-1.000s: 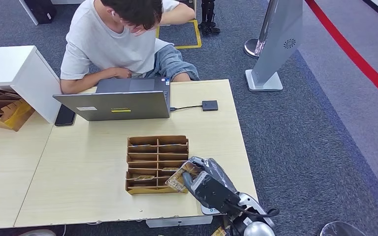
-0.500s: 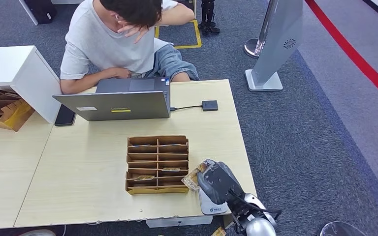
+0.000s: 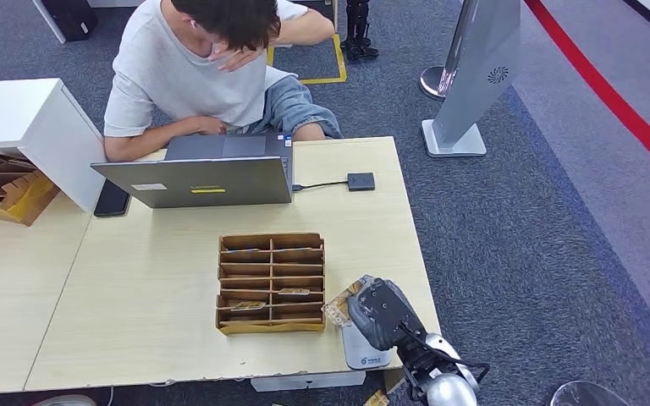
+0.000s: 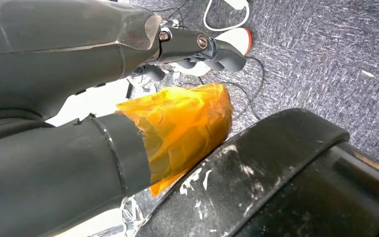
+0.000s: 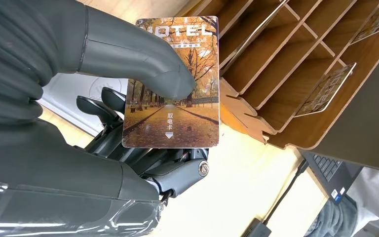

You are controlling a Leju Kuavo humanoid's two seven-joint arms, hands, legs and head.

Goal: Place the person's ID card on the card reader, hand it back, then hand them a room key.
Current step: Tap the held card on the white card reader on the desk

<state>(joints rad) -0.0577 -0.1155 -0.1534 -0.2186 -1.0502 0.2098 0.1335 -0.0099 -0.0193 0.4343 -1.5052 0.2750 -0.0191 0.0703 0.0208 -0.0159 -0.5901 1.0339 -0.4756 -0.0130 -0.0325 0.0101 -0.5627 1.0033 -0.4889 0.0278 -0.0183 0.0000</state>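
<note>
My right hand [image 3: 378,311] sits at the near right corner of the table [image 3: 135,313], thumb pressed on the face of a hotel room key card [image 5: 172,84] with the darker fingers backing it from behind; the card is pinched, not resting on anything. In the right wrist view its printed face shows an autumn avenue and the word HOTEL, with the long axis running up and down the picture, across the thumb. In the head view one corner of the card [image 3: 338,306] peeks out on the rack side of the hand. Just under and beside the hand lies a flat pale card reader [image 3: 364,351], near the table edge.

The rack stands just to the left of the hand, some slots holding more cards. Beyond it, across the table, is an open laptop [image 3: 199,179], and behind that the seated person [image 3: 195,76], leaning on one arm with a hand to the head; no hand of theirs is stretched out to receive.

I judge the step in hand to be placing the card on the reader. The relation that matters: the reader lies just under and beside the hand, so the card must come down onto it.

My left hand [image 4: 79,148] hangs low over the carpet, fingers loosely curled on nothing.
</note>
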